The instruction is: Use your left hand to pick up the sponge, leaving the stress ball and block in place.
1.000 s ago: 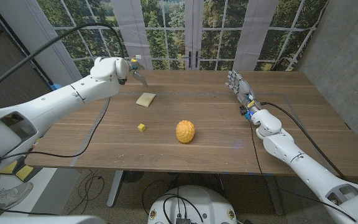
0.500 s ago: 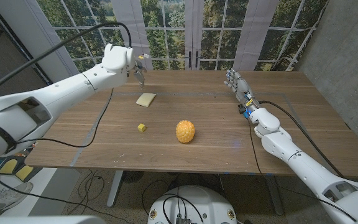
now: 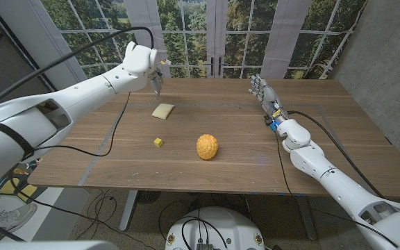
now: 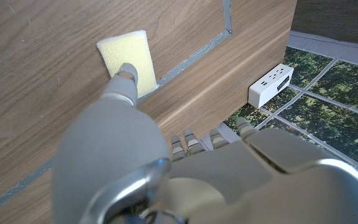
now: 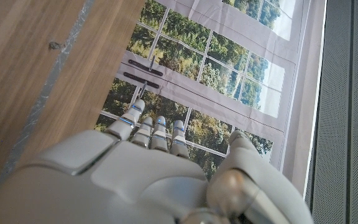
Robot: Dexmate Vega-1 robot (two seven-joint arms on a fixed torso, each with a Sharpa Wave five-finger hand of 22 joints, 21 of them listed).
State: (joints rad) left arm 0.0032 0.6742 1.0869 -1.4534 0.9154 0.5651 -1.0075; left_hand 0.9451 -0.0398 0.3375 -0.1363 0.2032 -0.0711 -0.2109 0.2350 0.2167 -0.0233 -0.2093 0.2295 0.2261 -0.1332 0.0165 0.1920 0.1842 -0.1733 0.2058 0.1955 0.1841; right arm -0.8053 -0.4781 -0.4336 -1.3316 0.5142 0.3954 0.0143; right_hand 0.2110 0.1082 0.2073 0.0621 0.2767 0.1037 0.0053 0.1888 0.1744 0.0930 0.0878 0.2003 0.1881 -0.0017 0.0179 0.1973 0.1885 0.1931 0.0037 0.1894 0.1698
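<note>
The pale yellow sponge (image 3: pixel 162 110) lies on the wooden table (image 3: pixel 235 149) toward the far left. My left hand (image 3: pixel 149 68) hovers above and just behind it, fingers pointing down and apart, holding nothing. In the left wrist view the sponge (image 4: pixel 128 61) sits past my left hand (image 4: pixel 123 155), with a fingertip in front of it. The orange stress ball (image 3: pixel 207 146) rests near the table's middle. A small yellow block (image 3: pixel 158 142) lies left of the ball. My right hand (image 3: pixel 264 94) stands at the far right with fingers extended and empty; my right hand (image 5: pixel 148 174) faces the windows.
Windows with trees run behind the table's far edge. A white power strip (image 4: pixel 270 84) sits against that edge. A grey tape line (image 4: pixel 194 56) crosses the tabletop near the sponge. Black cables hang from my left arm.
My left hand has travelled right and toward the far edge, arriving above the sponge's back side. The right hand, sponge, ball and block have stayed put.
</note>
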